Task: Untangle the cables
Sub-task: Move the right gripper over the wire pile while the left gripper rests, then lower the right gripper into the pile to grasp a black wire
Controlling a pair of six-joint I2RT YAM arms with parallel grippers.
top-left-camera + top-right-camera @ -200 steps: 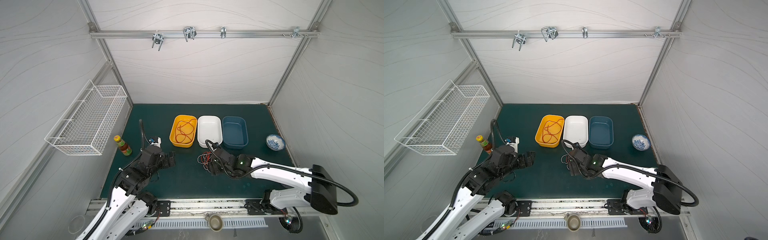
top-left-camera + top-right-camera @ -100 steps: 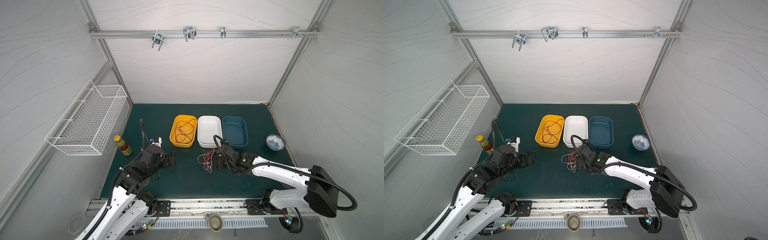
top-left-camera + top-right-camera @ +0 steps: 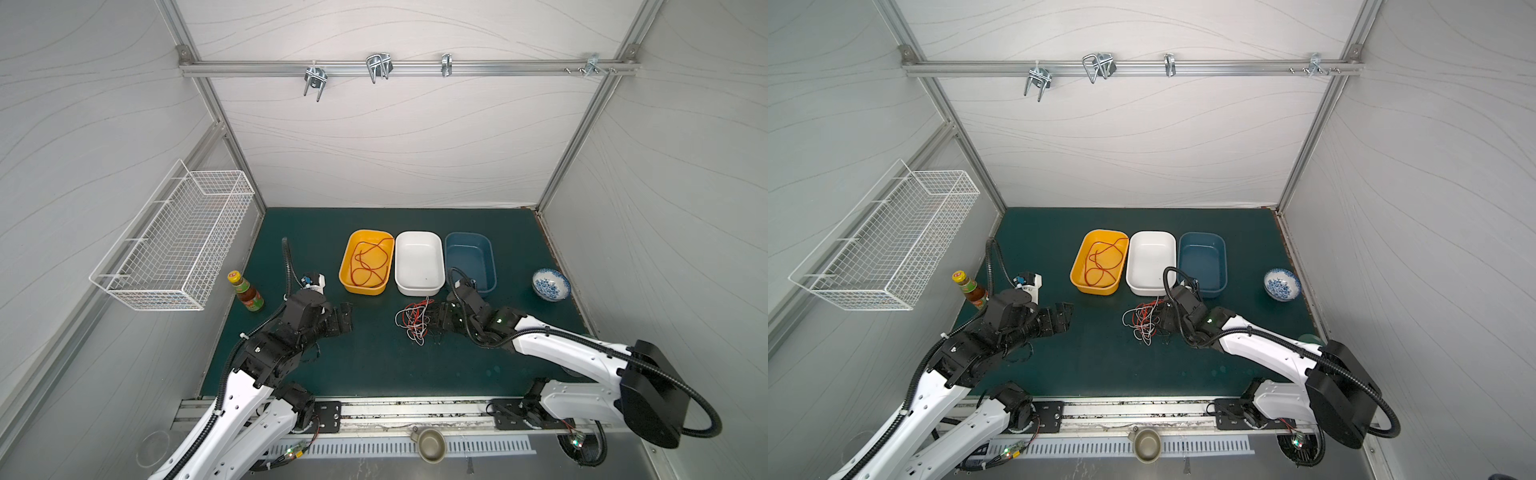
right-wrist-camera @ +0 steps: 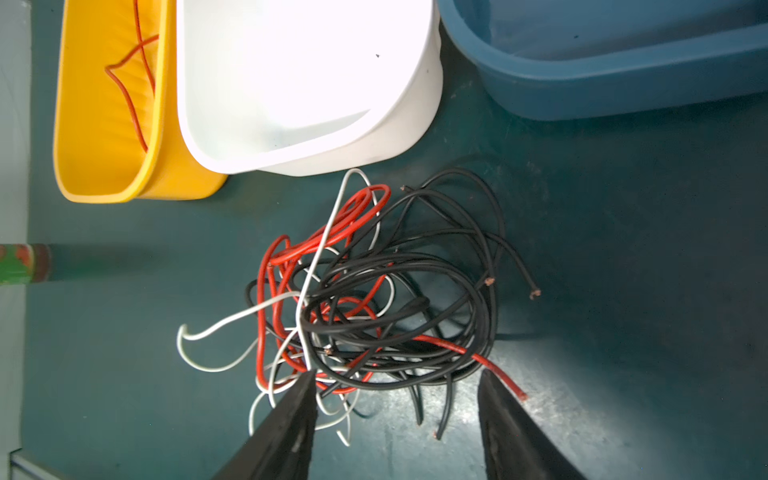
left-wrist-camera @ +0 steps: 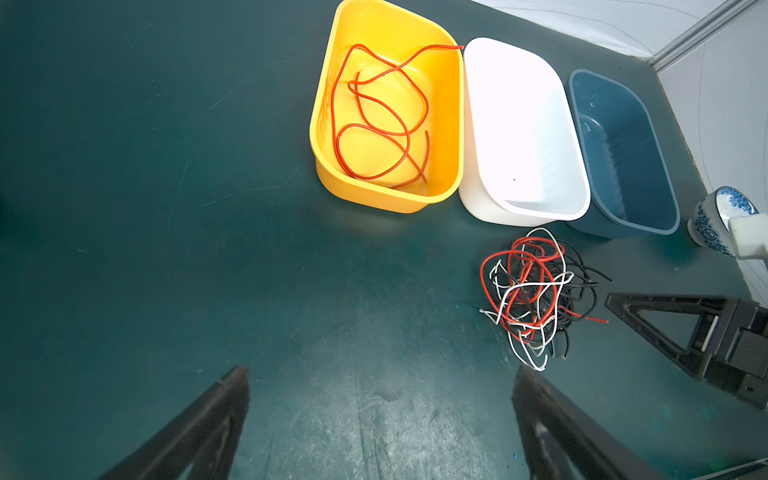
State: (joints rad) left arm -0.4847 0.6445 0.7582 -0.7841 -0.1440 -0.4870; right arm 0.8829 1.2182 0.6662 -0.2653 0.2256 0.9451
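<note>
The cables lie as one tangle [image 3: 415,321] [image 3: 1142,321] of thin red, black and white wires on the green mat, just in front of the white tub. My right gripper [image 3: 436,320] [image 4: 397,374] sits at the tangle's right edge. It is open, and its fingertips straddle the nearest black and red strands [image 4: 374,299] without pinching them. One more red cable [image 3: 368,262] [image 5: 382,120] lies coiled by itself in the yellow tub. My left gripper [image 3: 345,318] [image 5: 380,372] hovers wide open over bare mat left of the tangle [image 5: 528,291], with nothing between its fingers.
A yellow tub [image 3: 365,289], a white tub [image 3: 417,289] and a blue tub [image 3: 491,266] stand side by side behind the tangle. A blue-patterned bowl [image 3: 550,284] sits at the right. A sauce bottle [image 3: 247,291] stands at the left below a wire basket [image 3: 174,245] on the wall.
My right gripper has shifted right, from over the tangle to its right edge, and its jaws have narrowed. The left arm has not moved.
</note>
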